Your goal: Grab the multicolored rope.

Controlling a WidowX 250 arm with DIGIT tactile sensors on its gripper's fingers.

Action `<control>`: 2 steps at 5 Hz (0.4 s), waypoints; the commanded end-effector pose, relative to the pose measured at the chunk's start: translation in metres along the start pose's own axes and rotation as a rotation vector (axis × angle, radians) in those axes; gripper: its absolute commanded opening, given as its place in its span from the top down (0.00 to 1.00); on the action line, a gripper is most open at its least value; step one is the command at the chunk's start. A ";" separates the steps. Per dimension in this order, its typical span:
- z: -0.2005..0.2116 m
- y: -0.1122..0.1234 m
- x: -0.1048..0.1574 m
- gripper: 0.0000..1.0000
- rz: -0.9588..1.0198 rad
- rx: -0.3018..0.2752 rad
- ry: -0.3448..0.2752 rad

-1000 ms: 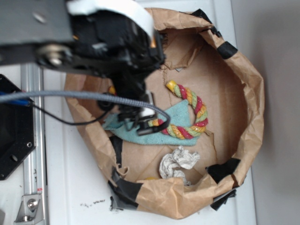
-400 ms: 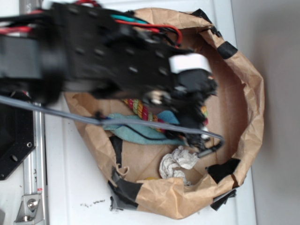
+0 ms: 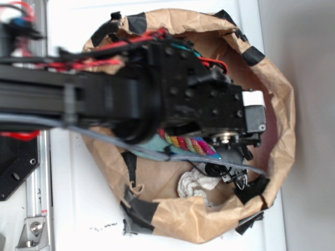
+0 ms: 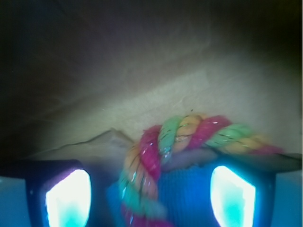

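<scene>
The multicolored rope, twisted from red, yellow and green strands, lies bent on the teal cloth in the wrist view. It sits between my gripper's two fingers, which stand wide apart and clear of it, so the gripper is open. From outside, only a short stretch of rope shows under the black arm, beside a corner of the cloth. The gripper hangs low inside the brown paper bag, mostly hidden by the wrist.
A crumpled white paper ball lies near the bag's front wall, just left of the gripper. The bag's rolled rim carries black tape patches. A grey cable crosses the bag. A metal rail runs at the left.
The arm has swung to the right across the bag and now covers most of the rope and cloth, which lay in plain view a second ago.
</scene>
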State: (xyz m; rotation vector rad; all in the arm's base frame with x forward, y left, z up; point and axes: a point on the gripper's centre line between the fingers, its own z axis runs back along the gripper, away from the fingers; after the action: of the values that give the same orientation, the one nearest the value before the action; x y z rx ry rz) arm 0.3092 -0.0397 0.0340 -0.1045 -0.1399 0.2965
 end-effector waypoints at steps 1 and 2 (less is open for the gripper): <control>0.000 -0.016 -0.025 1.00 -0.067 -0.076 0.069; 0.006 -0.015 -0.028 1.00 -0.136 -0.087 0.065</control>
State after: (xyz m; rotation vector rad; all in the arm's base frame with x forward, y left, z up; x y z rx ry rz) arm 0.2877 -0.0546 0.0267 -0.1801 -0.0606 0.1658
